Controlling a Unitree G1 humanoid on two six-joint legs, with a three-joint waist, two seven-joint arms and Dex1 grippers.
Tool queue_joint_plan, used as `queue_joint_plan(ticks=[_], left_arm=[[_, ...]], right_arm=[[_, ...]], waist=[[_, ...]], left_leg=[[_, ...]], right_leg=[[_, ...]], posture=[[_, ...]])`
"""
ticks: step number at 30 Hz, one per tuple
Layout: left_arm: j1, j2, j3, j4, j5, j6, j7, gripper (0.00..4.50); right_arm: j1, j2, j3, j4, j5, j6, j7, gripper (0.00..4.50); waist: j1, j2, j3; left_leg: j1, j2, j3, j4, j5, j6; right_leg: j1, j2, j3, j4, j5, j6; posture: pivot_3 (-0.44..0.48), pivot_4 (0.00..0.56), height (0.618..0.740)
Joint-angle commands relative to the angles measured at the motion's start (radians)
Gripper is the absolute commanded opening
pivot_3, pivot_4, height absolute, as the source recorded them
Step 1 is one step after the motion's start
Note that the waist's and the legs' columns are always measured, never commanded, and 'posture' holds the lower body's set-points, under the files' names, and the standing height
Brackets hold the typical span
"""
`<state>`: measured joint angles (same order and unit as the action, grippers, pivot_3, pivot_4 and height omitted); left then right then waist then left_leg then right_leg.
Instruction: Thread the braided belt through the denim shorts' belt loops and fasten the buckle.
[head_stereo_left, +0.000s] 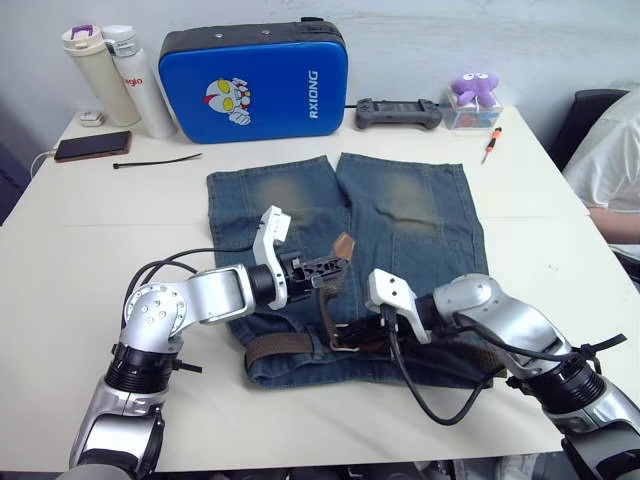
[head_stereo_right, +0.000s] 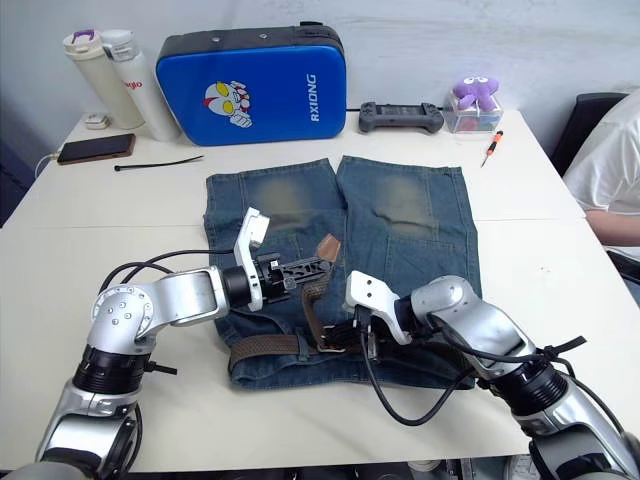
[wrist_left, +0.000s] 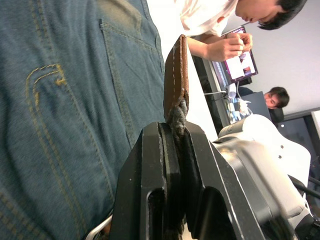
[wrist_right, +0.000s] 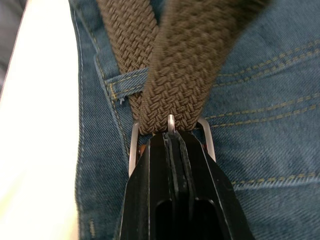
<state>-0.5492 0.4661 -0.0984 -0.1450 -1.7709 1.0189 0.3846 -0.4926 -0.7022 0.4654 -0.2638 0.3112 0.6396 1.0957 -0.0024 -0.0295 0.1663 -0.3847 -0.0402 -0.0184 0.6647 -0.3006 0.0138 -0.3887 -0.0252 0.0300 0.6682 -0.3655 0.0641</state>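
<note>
The denim shorts (head_stereo_left: 420, 215) lie flat on the white table, waistband nearest me. The braided belt (head_stereo_left: 275, 345) runs along the waistband, under a belt loop (wrist_right: 131, 82). From the buckle, its free end rises toward the legs and ends in a tan leather tip (head_stereo_left: 344, 246). My left gripper (head_stereo_left: 328, 268) is shut on that strap just below the tip, seen close up (wrist_left: 175, 130) with the tan leather (wrist_left: 176, 75) sticking out. My right gripper (head_stereo_left: 372, 335) is shut on the silver buckle (wrist_right: 206, 140) at the waistband's middle, and the strap (wrist_right: 185, 60) passes through the frame.
A blue case (head_stereo_left: 255, 85), two bottles (head_stereo_left: 95, 75), a phone (head_stereo_left: 92, 147) and a black cable tie (head_stereo_left: 155, 160) sit at the back left. A game controller (head_stereo_left: 398, 113), purple toy (head_stereo_left: 475, 92) and screwdriver (head_stereo_left: 491, 145) are back right. A person (head_stereo_left: 610, 170) sits at the right edge.
</note>
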Motion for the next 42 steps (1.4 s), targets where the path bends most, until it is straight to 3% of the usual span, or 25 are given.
queue_joint_plan(ticks=[1, 7, 18, 26, 32, 35, 42], left_arm=[[-0.049, -0.033, 0.009, 0.005, 0.027, 0.004, -0.053, 0.00], [-0.130, -0.080, -0.003, 0.083, 0.114, 0.052, -0.135, 0.00], [-0.389, -0.221, -0.062, 0.377, 0.491, 0.105, -0.487, 0.00], [-0.526, -0.368, -0.141, 0.537, 0.859, 0.022, -0.626, 0.00], [-0.554, -0.449, -0.159, 0.588, 1.047, -0.019, -0.709, 0.00], [-0.551, -0.480, -0.132, 0.598, 1.094, -0.010, -0.728, 0.00], [-0.523, -0.489, -0.151, 0.566, 1.213, 0.005, -0.774, 0.00]], right_arm=[[0.078, -0.014, 0.136, 0.062, -0.141, 0.028, -0.048, 0.07], [0.087, -0.004, 0.177, 0.038, -0.201, 0.055, -0.071, 0.07], [0.115, 0.020, 0.196, 0.051, -0.280, -0.030, -0.078, 0.07], [0.164, 0.050, 0.200, 0.102, -0.325, -0.091, -0.107, 0.07], [0.202, 0.085, 0.206, 0.191, -0.370, -0.183, -0.125, 0.07], [0.208, 0.096, 0.203, 0.225, -0.382, -0.220, -0.124, 0.07], [0.201, 0.109, 0.195, 0.273, -0.406, -0.268, -0.109, 0.07]], waist=[[0.000, 0.000, -0.001], [-0.003, -0.002, -0.003], [-0.003, -0.003, -0.004], [-0.006, -0.005, -0.008], [-0.019, -0.007, -0.012], [-0.025, -0.007, -0.012], [-0.026, -0.004, -0.017]], left_leg=[[0.001, 0.000, 0.000, 0.000, 0.000, 0.000], [0.033, 0.000, -0.001, -0.016, -0.002, -0.001], [0.033, 0.000, -0.001, -0.017, -0.001, -0.003], [0.034, 0.001, -0.001, -0.018, -0.002, -0.006], [0.036, 0.001, -0.001, -0.018, -0.006, -0.013], [0.048, 0.002, -0.001, -0.022, -0.007, -0.013], [0.053, 0.002, -0.002, -0.035, -0.007, -0.012]], right_leg=[[0.002, 0.000, 0.000, -0.001, 0.000, 0.000], [0.033, 0.000, 0.000, -0.014, 0.000, -0.001], [0.032, 0.000, -0.001, -0.014, 0.000, -0.001], [0.033, 0.000, -0.001, -0.015, 0.000, -0.001], [0.035, 0.000, -0.001, -0.015, 0.000, -0.001], [0.047, 0.001, -0.001, -0.019, 0.000, 0.000], [0.057, 0.000, -0.002, -0.031, 0.001, -0.001]], posture=[[0.000, 0.150, 0.740], [0.000, 0.150, 0.740], [0.000, 0.150, 0.740], [0.000, 0.150, 0.740], [0.000, 0.150, 0.740], [0.000, 0.150, 0.740], [0.000, 0.150, 0.740]])
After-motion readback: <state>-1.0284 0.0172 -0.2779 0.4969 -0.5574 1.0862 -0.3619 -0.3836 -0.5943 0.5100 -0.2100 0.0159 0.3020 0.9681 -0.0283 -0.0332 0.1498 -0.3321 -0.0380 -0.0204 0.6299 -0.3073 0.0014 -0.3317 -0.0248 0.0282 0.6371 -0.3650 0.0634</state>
